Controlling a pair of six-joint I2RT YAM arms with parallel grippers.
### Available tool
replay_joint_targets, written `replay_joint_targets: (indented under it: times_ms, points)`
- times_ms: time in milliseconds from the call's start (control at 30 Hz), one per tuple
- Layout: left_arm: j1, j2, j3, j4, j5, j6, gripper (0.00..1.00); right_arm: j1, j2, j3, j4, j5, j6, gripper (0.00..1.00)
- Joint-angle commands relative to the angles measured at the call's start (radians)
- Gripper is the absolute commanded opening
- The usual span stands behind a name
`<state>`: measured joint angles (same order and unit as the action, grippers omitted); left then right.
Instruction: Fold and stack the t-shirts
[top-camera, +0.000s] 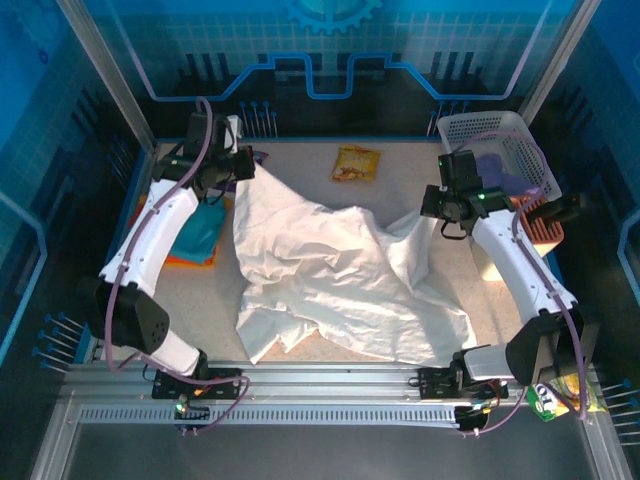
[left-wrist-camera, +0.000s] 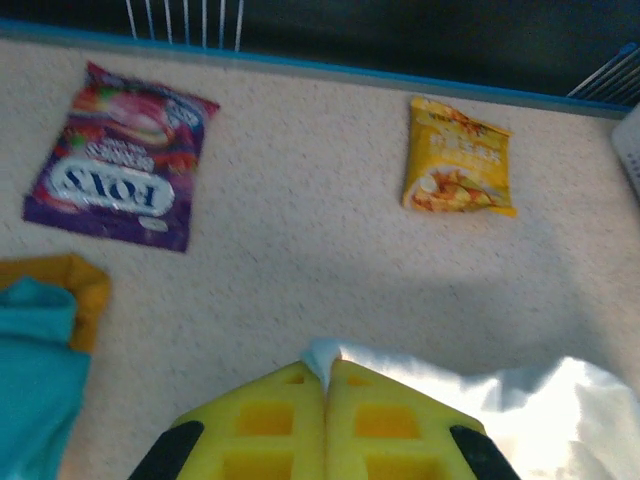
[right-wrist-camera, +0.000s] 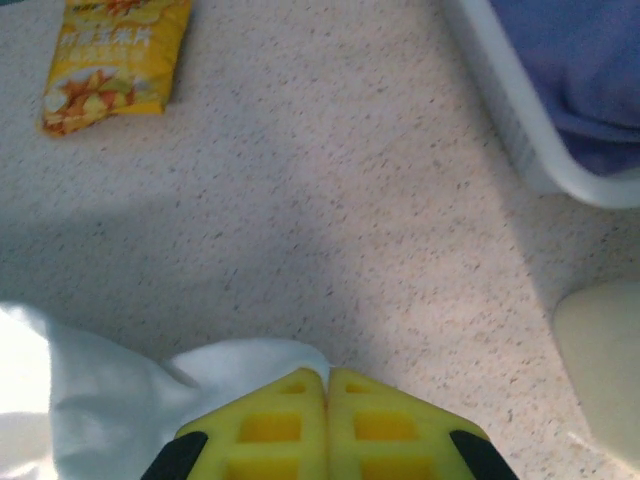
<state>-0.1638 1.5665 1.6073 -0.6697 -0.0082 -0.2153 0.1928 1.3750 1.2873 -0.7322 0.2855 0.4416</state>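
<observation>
From above, a large white t-shirt (top-camera: 330, 280) is lying crumpled across the middle of the table (top-camera: 400, 170), its two far corners drawn up toward the arms. At about ten o'clock, the left gripper (top-camera: 238, 158) is pinching one raised corner with its jaws together on the cloth. At about three o'clock, the right gripper (top-camera: 441, 216) is doing the same with the opposite corner. A folded teal t-shirt (top-camera: 200, 230) is resting on an orange t-shirt (top-camera: 183, 262) at nine o'clock, under the left arm. A yellow snack packet (top-camera: 357, 163) is lying at twelve o'clock, and a white basket (top-camera: 495, 128) is sitting at two o'clock. Through the left wrist camera, the left gripper (left-wrist-camera: 327, 365) is showing yellow fingers pressed shut with a tip of white t-shirt (left-wrist-camera: 520, 410) caught between them. The teal t-shirt (left-wrist-camera: 35, 380) and orange t-shirt (left-wrist-camera: 88, 285) are lying at eight o'clock. A purple snack packet (left-wrist-camera: 120, 170) is lying at ten o'clock and the yellow snack packet (left-wrist-camera: 457, 170) at one o'clock. Through the right wrist camera, the right gripper (right-wrist-camera: 328, 375) is closing its yellow fingers on an edge of the white t-shirt (right-wrist-camera: 110, 400), which is spreading toward eight o'clock. The yellow snack packet (right-wrist-camera: 115, 60) is lying at eleven o'clock. The white basket (right-wrist-camera: 510, 110) is holding purple cloth (right-wrist-camera: 580, 70) at two o'clock.
</observation>
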Motion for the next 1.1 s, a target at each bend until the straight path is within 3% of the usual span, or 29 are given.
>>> replay_joint_targets:
  times_ms: [0,400,767,933,1000,1067]
  points:
    - [0.051,0.031,0.057,-0.003,-0.041,0.088,0.0,-0.048,0.045,0.066,0.029,0.077,-0.016,0.0]
    - [0.123,0.237,0.281,0.116,-0.05,0.111,0.0,-0.169,0.255,0.325,0.036,0.069,-0.01,0.0]
    - [0.125,0.439,0.388,0.19,-0.063,0.116,0.03,-0.182,0.438,0.425,0.021,0.047,-0.035,0.0]
    - [0.126,0.545,0.47,0.195,-0.062,0.112,0.2,-0.183,0.536,0.492,0.001,0.056,-0.044,0.0]
    - [0.126,0.585,0.516,0.16,-0.063,0.108,0.39,-0.183,0.582,0.539,-0.037,0.057,-0.053,0.11]
    - [0.126,0.61,0.559,0.107,-0.073,0.096,0.71,-0.182,0.62,0.583,-0.076,0.049,-0.061,0.29]
